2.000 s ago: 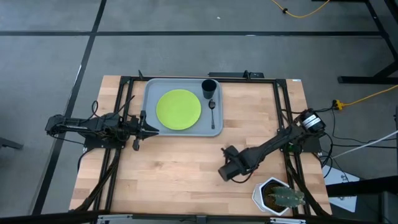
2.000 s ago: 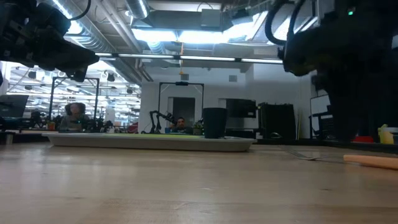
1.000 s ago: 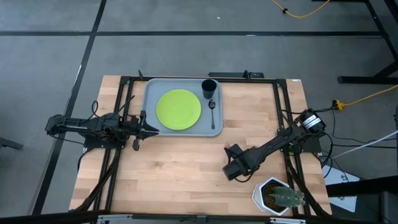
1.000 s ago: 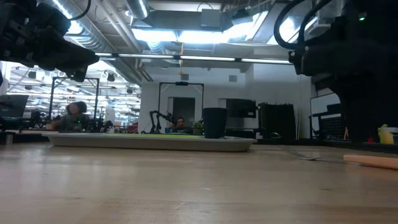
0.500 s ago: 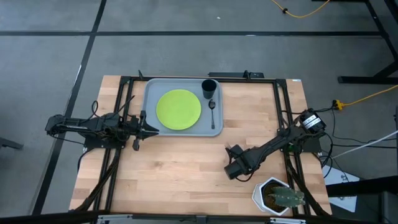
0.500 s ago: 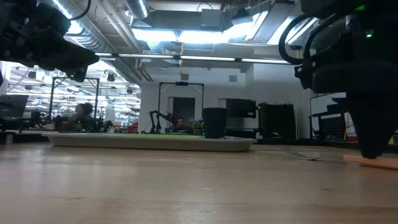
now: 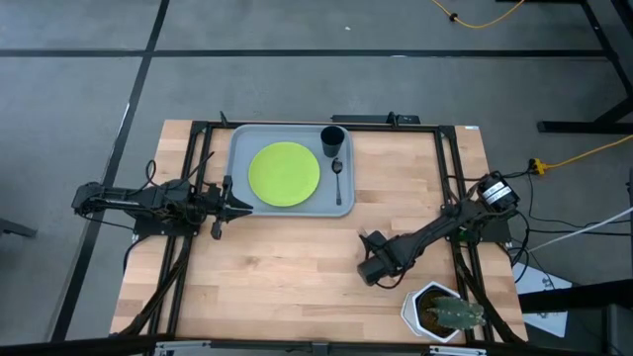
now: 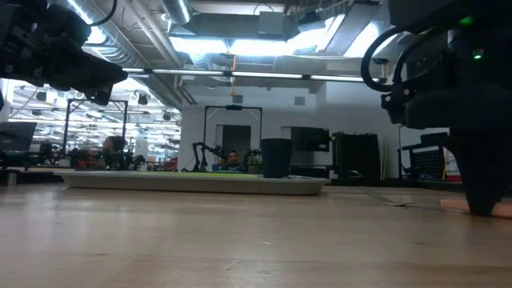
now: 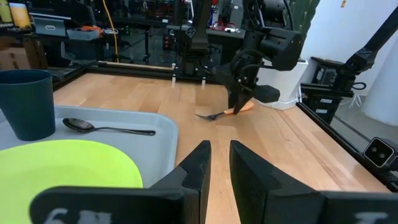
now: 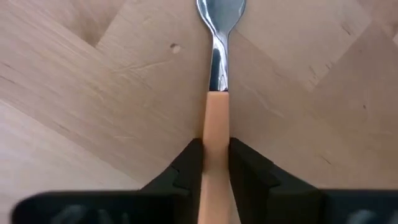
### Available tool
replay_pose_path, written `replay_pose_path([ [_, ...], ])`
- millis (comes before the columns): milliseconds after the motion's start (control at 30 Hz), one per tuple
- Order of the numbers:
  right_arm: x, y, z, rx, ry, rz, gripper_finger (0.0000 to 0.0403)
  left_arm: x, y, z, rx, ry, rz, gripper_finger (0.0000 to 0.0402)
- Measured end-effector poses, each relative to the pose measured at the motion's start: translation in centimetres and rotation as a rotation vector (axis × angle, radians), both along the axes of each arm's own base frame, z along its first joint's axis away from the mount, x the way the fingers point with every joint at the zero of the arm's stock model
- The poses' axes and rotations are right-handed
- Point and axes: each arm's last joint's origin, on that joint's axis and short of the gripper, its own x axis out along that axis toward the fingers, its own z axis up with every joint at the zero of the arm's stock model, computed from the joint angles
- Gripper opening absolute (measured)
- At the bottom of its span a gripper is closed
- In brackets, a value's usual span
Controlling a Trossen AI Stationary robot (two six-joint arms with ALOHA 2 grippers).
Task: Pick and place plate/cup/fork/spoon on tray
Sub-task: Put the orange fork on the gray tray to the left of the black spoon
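I read the task as three parts complete, one outstanding. The plate point(image 7: 284, 174), the cup point(image 7: 332, 138) and the spoon point(image 7: 338, 174) already sit on the tray point(image 7: 237, 158) at the far side of the bench point(image 7: 277, 267): the plate fills the middle, the cup stands in the far right corner, and the spoon lies along the right rim just beside the plate. The fork point(image 10: 215, 93) is the remaining item. It lies flat on the bare wood, well apart from the tray, toward the near right of the bench. The right claw point(image 7: 370, 271) is down on it; in its wrist view both fingers point(image 10: 186, 163) press against the orange handle with no gap visible, so I judge the grip made, with the tines pointing away from the wrist. The fork does not appear lifted yet. The left claw point(image 9: 216, 163) hovers at the tray's left edge, fingers parted and empty. Outstanding steps, in my estimate: raise the fork, carry it over the rim, set it in free space beside the spoon.
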Motion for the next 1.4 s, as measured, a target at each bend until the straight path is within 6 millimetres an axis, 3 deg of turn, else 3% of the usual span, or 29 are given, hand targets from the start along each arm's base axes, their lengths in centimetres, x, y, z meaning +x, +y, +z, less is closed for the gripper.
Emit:
replay_pose_path([
  [67, 0.1, -0.1, 0.0, 0.005, -0.002, -0.003, 0.0051, 0.0, 0.0, 0.0, 0.0, 0.0, 0.0, 0.0053],
  [267, 1.5, -0.3, 0.5, 0.043, -0.056, -0.013, 0.0051, 0.0, 0.0, 0.0, 0.0, 0.0, 0.0, 0.0053],
  [567, 5.4, -1.2, 5.0, -0.079, -0.278, -0.081, 0.0051, 0.0, 0.0, 0.0, 0.0, 0.0, 0.0, 0.0053],
  [733, 7.9, -5.2, 6.8, -0.13, -0.356, -0.22, 0.0051, 0.0, 0.0, 0.0, 0.0, 0.0, 0.0, 0.0053],
  [1033, 11.1, -14.6, 4.9, -0.068, -0.414, -0.488, 0.0051, 0.0, 0.0, 0.0, 0.0, 0.001, 0.0, 0.0053],
  [1200, 11.7, -17.4, 3.9, -0.009, -0.416, -0.531, 0.0051, 0.0, 0.0, 0.0, 0.0, 0.0, 0.0, 0.0053],
  [1400, 12.0, -19.2, 4.5, -0.001, -0.442, -0.491, 0.0051, 0.0, 0.0, 0.0, 0.0, 0.0, 0.0, 0.0053],
])
